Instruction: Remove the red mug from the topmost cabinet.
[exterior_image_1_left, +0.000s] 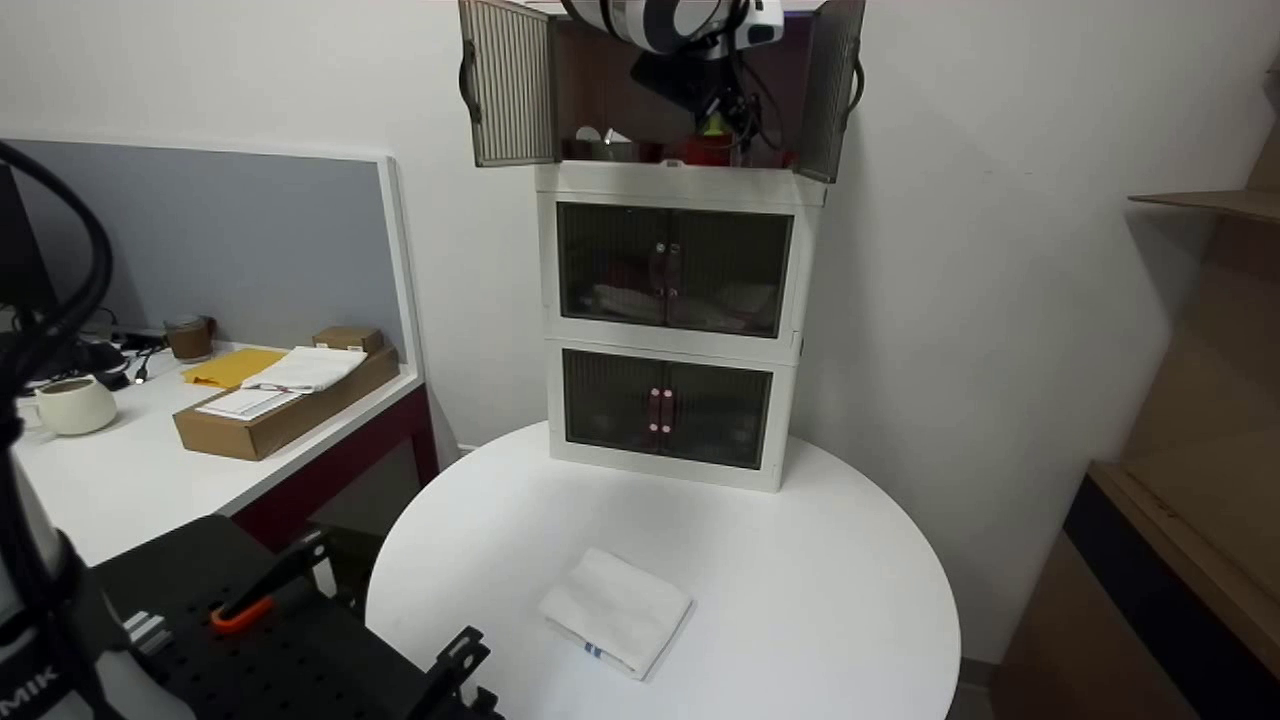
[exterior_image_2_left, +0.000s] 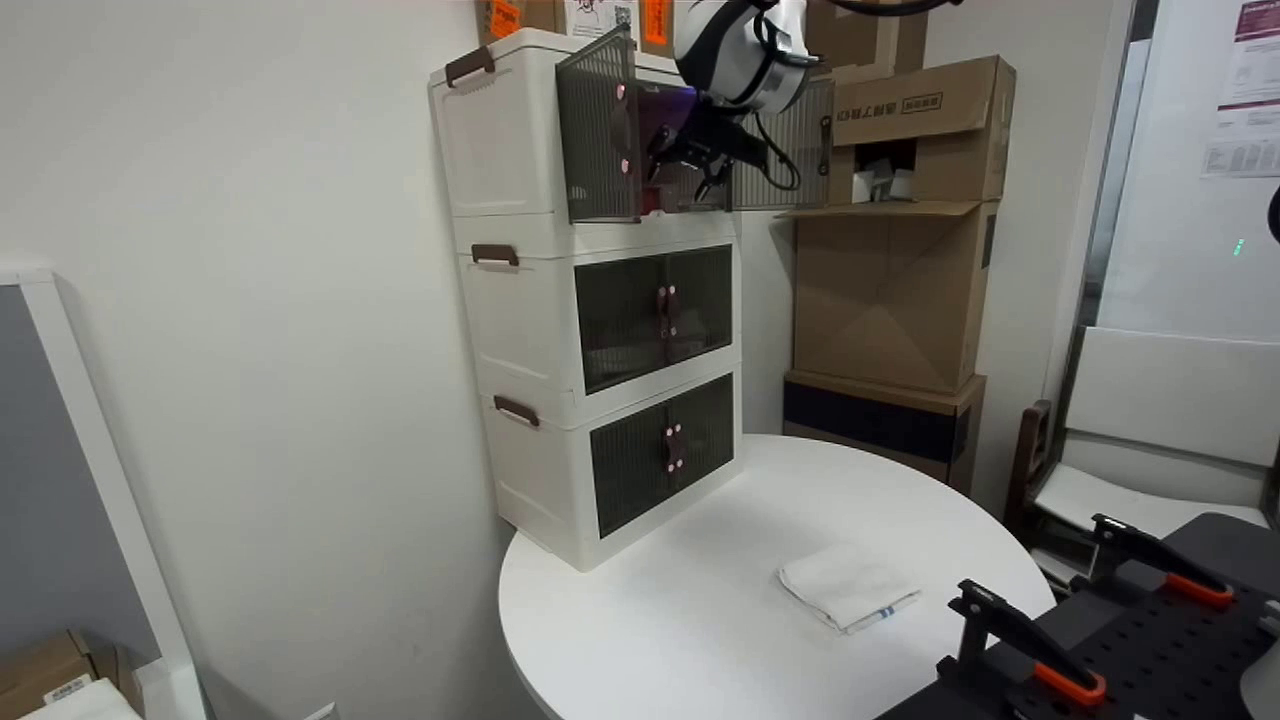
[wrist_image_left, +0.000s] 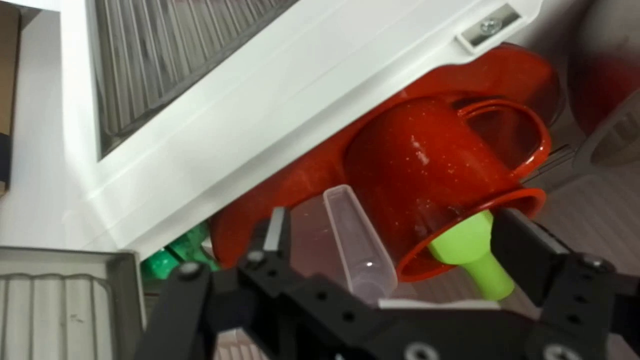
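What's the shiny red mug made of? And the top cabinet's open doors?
The red mug has a glossy finish with bright glints: maybe glazed ceramic or enamelled metal, possibly plastic. The open doors look like smoky plastic, ribbed and see-through, though glass is possible.

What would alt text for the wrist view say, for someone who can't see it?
A red mug, a lime-green object sticking out of its mouth, shows beyond an open black pincer; contact is unclear. A narrow clear plastic piece appears beside the mug, and the topmost cabinet's white frame runs diagonally across the upper left.
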